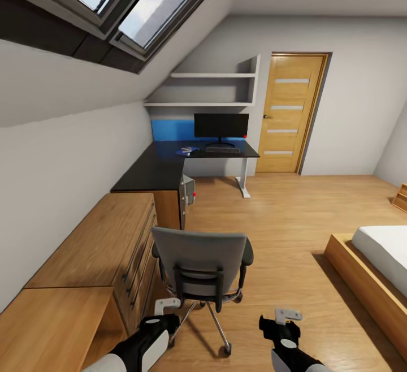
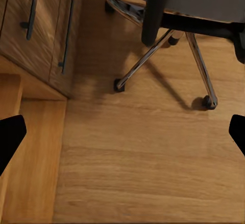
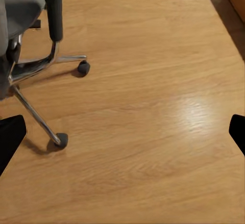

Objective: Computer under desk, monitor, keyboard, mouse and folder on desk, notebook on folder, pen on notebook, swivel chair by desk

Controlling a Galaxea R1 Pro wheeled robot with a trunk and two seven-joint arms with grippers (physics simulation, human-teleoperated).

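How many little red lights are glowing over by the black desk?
2. One sits at the lower corner of the monitor on the desk. The other is on the computer under the desk, beside the drawers. More may be hidden.

swivel chair (image 1: 200,264): grey cloth, shiny metal base | desk (image 1: 161,165): matt black | floor (image 1: 288,219): glossy wood

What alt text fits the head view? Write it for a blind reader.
A grey swivel chair with black armrests stands on the wooden floor, its back to the camera. Beyond it, a black L-shaped desk holds a black flat monitor.
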